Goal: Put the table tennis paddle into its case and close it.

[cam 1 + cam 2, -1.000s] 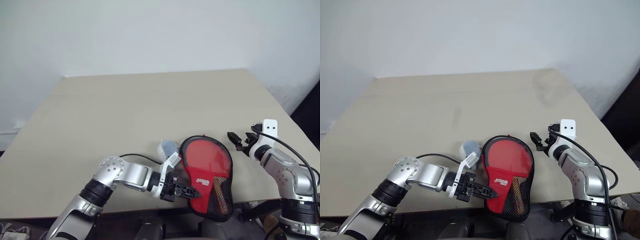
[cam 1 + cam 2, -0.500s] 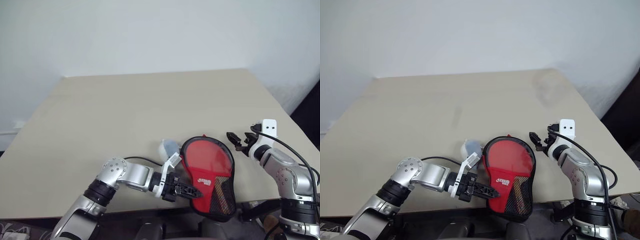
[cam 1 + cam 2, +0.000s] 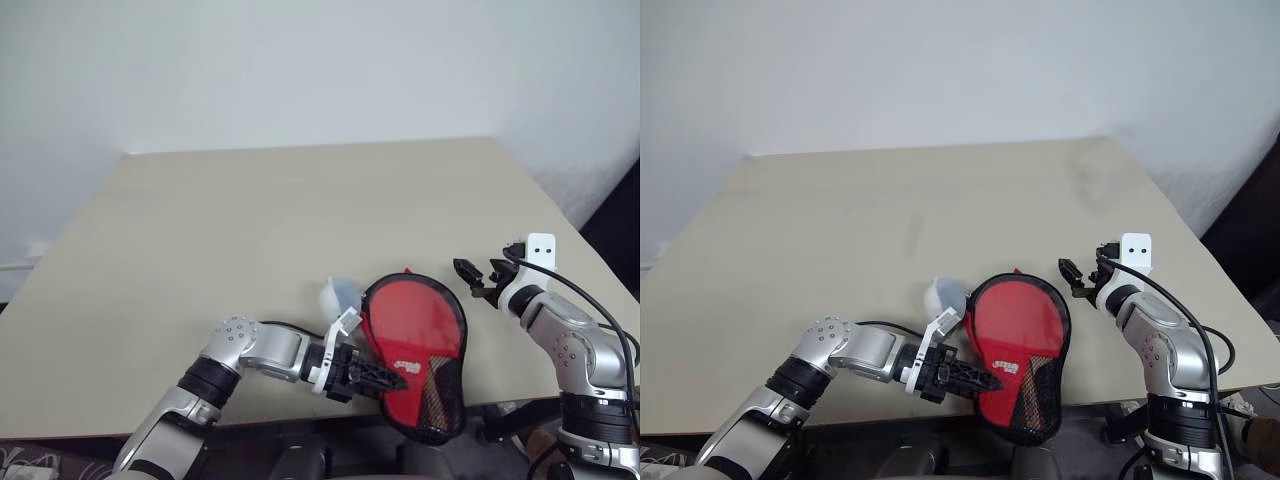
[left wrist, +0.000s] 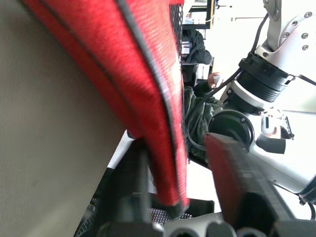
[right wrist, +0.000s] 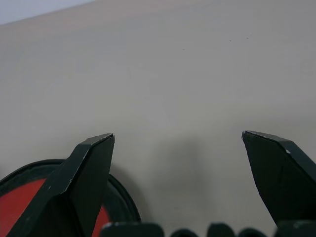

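Down at the near edge of the table (image 3: 250,220), the red case (image 3: 418,340) lies flat, its mesh end hanging past the edge. A small grey-blue lump (image 3: 338,296) sits just beside its left rim. The left gripper (image 3: 385,374) reaches in from the left at the case's lower edge. The right gripper (image 3: 470,278) hovers just right of the case, fingers spread and gripping nothing.

Over to the left wrist view: the case's red fabric edge hangs between the two black fingers (image 4: 242,187), which stand apart, one pad clear of it.

Now the right wrist view: both fingers gape over bare table, the case's rim (image 5: 118,197) below them.
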`<state>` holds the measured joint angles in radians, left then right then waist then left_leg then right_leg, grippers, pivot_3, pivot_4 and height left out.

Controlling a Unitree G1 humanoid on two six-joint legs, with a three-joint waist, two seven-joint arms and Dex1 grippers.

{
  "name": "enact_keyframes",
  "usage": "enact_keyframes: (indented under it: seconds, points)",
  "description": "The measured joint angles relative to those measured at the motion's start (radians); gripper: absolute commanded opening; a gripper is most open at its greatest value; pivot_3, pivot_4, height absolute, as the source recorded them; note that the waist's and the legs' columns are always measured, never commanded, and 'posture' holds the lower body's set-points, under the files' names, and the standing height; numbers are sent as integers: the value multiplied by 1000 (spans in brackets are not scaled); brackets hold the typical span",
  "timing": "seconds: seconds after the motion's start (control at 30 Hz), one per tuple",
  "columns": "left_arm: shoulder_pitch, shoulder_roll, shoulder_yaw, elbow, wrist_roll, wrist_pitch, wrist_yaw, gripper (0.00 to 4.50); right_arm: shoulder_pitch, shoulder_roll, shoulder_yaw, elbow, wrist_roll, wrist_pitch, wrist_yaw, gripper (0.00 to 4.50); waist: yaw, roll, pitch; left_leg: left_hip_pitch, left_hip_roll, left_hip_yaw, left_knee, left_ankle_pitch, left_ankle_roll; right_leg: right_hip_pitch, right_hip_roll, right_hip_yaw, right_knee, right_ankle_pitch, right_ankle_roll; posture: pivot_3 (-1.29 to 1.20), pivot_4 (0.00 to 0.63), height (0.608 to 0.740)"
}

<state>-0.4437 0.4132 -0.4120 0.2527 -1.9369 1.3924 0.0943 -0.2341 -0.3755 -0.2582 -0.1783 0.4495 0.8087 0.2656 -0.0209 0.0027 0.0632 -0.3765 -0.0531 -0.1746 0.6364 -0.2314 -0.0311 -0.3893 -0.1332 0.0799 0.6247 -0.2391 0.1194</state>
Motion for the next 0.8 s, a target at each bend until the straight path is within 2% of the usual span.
enact_keyframes:
  seconds: [0.13,0.17,0.27,0.4,0.57,0.7,0.8]
  points:
    - [-5,9,0,0,-2,11,0,4256,3,0,0,0,0,0,0,4500,0,0,0,0,0,0,0,0,0,0,0,0,0,0,0,0,0,740]
    - [-9,16,0,1,-4,15,0,4479,3,-1,0,0,0,0,0,4500,0,0,0,0,0,0,0,0,0,0,0,0,0,0,0,0,0,740]
    - [-30,33,2,13,0,32,-14,4479,3,-4,0,-1,1,4,1,4500,0,0,0,0,0,0,0,0,0,0,0,0,0,0,0,0,0,740]
    - [-72,123,48,2,78,93,-110,4479,5,-32,0,-3,4,21,24,4500,-2,0,0,0,0,1,-1,0,0,-1,0,0,0,0,0,0,0,740]
    - [-45,218,148,-206,252,103,-307,4479,9,-50,-7,-25,26,20,68,4500,-4,0,0,0,0,2,-5,0,0,-2,0,1,-1,0,0,0,0,740]
    - [-39,242,218,-386,423,0,-511,4479,3,-53,-12,-26,33,-2,86,4500,-1,0,0,0,0,2,-4,0,-1,-1,0,2,-1,0,0,0,0,740]
    - [-40,185,227,-434,556,-108,-600,4479,-23,-52,-11,-16,31,-21,86,4500,0,0,1,0,0,2,-4,1,-1,-1,0,2,-2,0,0,0,0,740]
